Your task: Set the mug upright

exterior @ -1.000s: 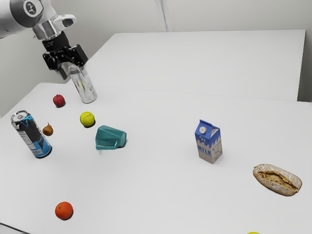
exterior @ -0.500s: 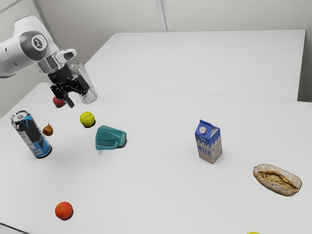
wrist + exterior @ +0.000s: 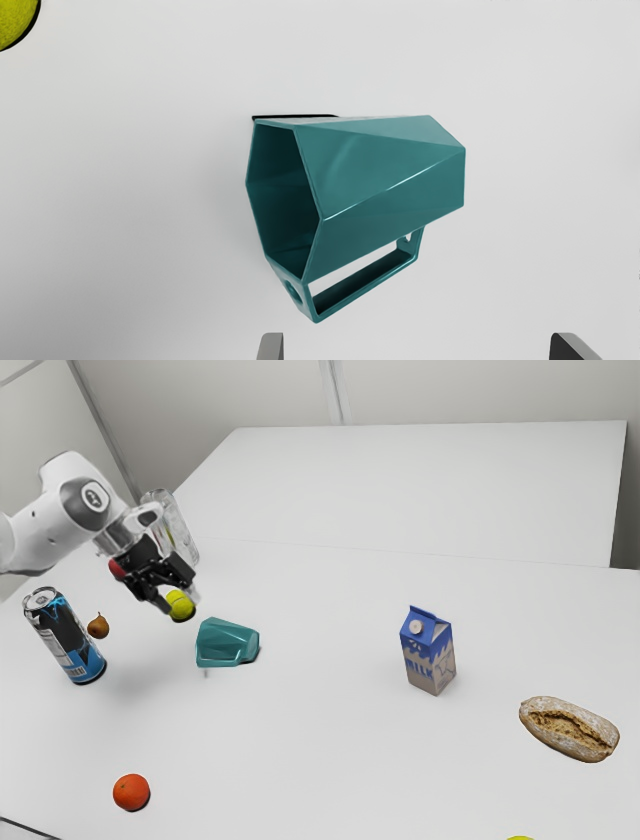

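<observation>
The teal mug [image 3: 227, 643] lies on its side on the white table [image 3: 330, 760], its mouth toward the exterior view's left and its handle [image 3: 367, 285] on the side nearer the exterior camera. The gripper [image 3: 178, 600] is released: its 2 fingers stand wide apart, above the table and to the exterior view's left of the mug. In the wrist view, the mug's handle side is toward the 2 fingertips, with the mug apart from both.

Just beyond the mug, toward the exterior view's left, is 1 tennis ball [image 3: 180, 606]. Farther past the mug on that side are 1 red apple [image 3: 116, 568], partly hidden by the gripper, and 1 clear bottle [image 3: 180, 540]. Left of the mug are 1 pear [image 3: 98, 626] and 1 tilted-looking can [image 3: 66, 638]. Nearer the camera than the mug is 1 orange [image 3: 131, 792]. Right of the mug stands 1 milk carton [image 3: 429, 652], with 1 bread loaf [image 3: 569, 729] farther out.
</observation>
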`<action>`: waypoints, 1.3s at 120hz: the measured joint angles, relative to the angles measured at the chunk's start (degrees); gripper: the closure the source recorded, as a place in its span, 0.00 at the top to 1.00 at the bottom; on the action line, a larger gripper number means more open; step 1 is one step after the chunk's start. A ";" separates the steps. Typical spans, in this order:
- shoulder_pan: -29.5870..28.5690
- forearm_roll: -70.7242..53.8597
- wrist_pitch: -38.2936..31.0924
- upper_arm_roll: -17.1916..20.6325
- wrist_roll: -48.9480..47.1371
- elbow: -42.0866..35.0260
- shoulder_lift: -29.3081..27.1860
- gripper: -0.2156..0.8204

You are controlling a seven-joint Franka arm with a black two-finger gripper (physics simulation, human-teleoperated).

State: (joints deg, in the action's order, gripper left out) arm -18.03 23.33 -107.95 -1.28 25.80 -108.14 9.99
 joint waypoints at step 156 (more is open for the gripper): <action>-0.96 23.82 -8.01 0.06 18.79 -5.09 8.03 0.75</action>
State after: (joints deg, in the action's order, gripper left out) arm -19.00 47.15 -115.95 -1.22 44.59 -113.22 18.02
